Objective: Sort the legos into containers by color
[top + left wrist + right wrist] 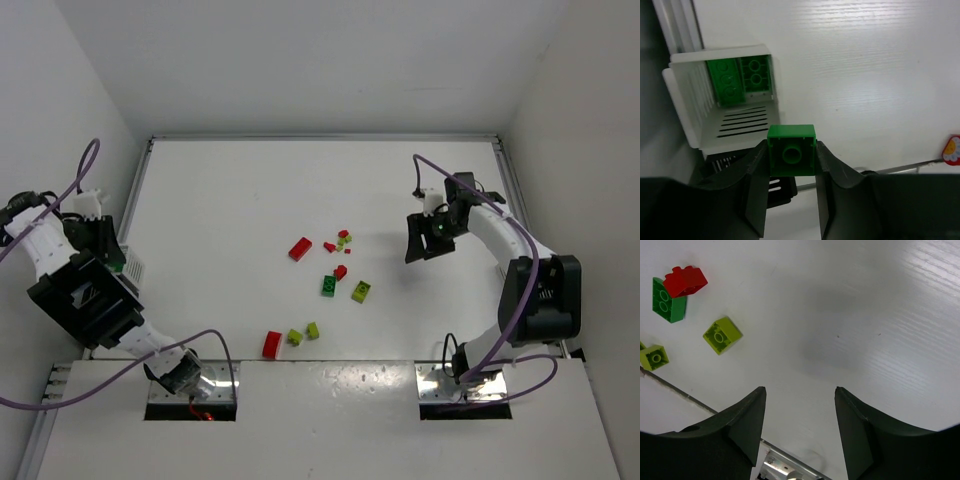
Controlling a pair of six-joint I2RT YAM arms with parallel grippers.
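Observation:
My left gripper [791, 159] is shut on a dark green lego [791, 136] and holds it just in front of a white ribbed container [690, 100] that holds two green bricks [725, 82]. In the top view this gripper [108, 255] is at the far left, by the container [134, 270]. My right gripper [800, 390] is open and empty above bare table, to the right of the loose legos [428, 245]. Loose legos lie mid-table: red ones [300, 248] [271, 344], a dark green one [329, 285], lime ones [361, 291] [312, 330]. The right wrist view shows a red brick [685, 281] on a green one [665, 300] and a lime brick [722, 334].
Grey metal plates with wiring [190, 395] [462, 385] sit at the arm bases on the near edge. White walls close the table at the back and sides. Purple cables loop from both arms. A black slotted container also shows beside the white one.

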